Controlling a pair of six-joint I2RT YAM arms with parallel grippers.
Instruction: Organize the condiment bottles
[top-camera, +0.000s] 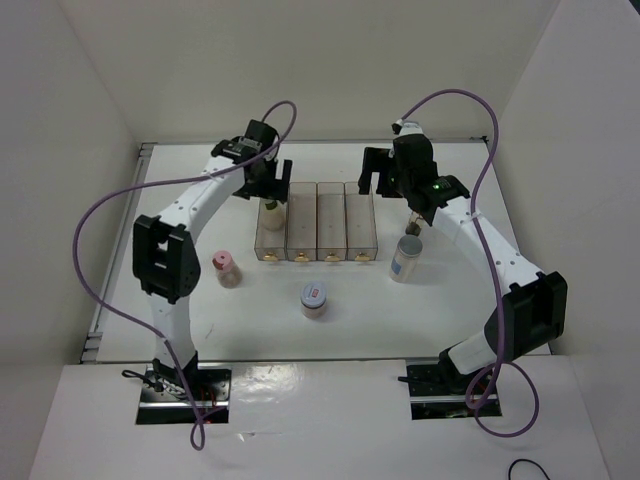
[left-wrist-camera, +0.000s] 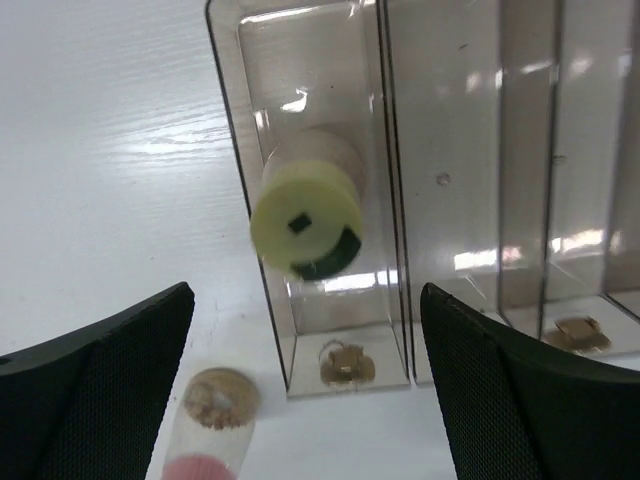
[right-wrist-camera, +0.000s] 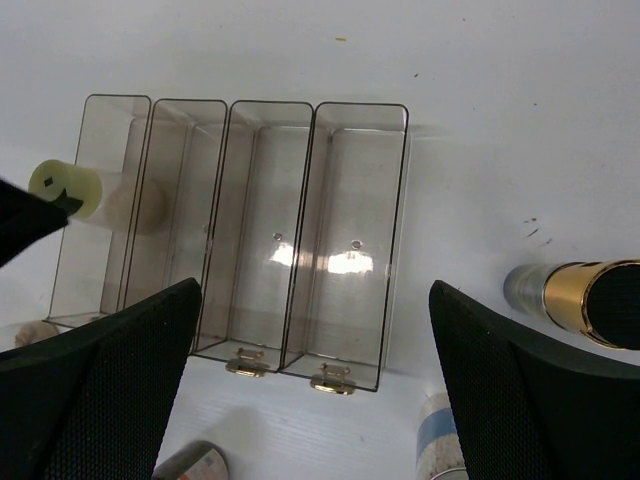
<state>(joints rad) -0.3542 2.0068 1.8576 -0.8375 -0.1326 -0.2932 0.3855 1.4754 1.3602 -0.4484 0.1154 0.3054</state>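
The round yellow-lidded jar (left-wrist-camera: 305, 220) stands inside the leftmost compartment of the clear four-compartment plastic rack (top-camera: 316, 220). The left gripper (left-wrist-camera: 305, 295) hangs above it, fingers apart and touching nothing, so this placement looks finished. The right gripper (right-wrist-camera: 315, 288), equally spread and holding nothing, hovers just right of the rack. The slim black-capped amber bottle (right-wrist-camera: 575, 298) stands just right of the rack. Fetching it probably comes next: shift right, descend, close around its body.
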